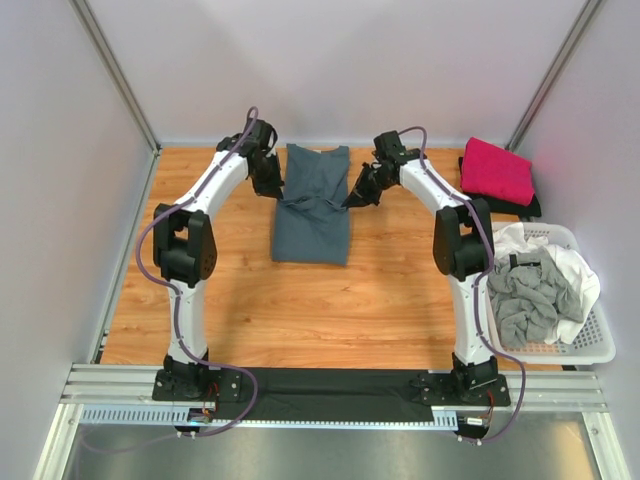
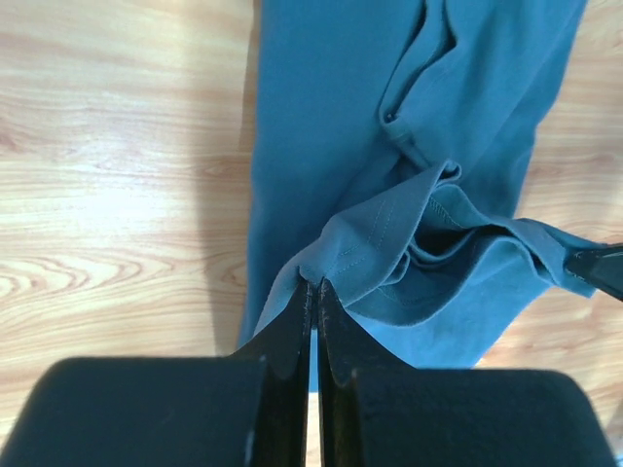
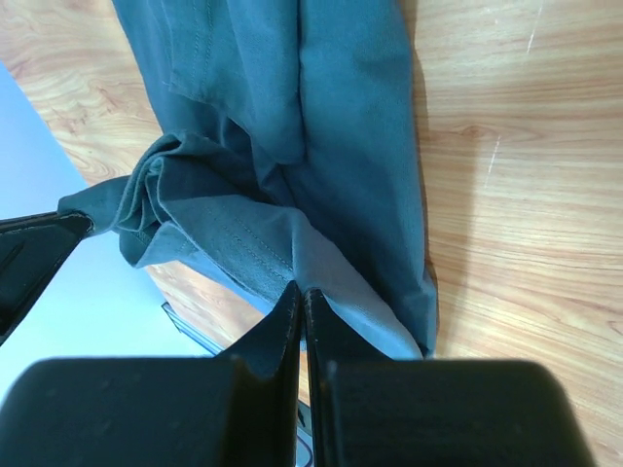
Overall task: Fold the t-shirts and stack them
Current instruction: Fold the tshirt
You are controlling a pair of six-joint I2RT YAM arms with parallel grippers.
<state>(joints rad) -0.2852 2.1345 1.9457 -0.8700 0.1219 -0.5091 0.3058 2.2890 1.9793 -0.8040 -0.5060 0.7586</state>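
A slate blue-grey t-shirt [image 1: 312, 205] lies as a long folded strip at the middle of the wooden table. My left gripper [image 1: 275, 186] is shut on its left edge [image 2: 336, 261], lifted into a bunched fold. My right gripper [image 1: 352, 199] is shut on the right edge [image 3: 282, 255] of that same raised fold. The cloth sags between the two grips. A folded magenta-pink t-shirt [image 1: 496, 170] rests on a black one [image 1: 530, 208] at the back right. Light grey [image 1: 522, 300] and white [image 1: 570, 268] t-shirts lie crumpled in the basket.
The white lattice basket [image 1: 585, 348] stands at the right edge of the table, beside the right arm. Grey walls close the table in on the left, back and right. A black mat [image 1: 330, 385] runs between the arm bases.
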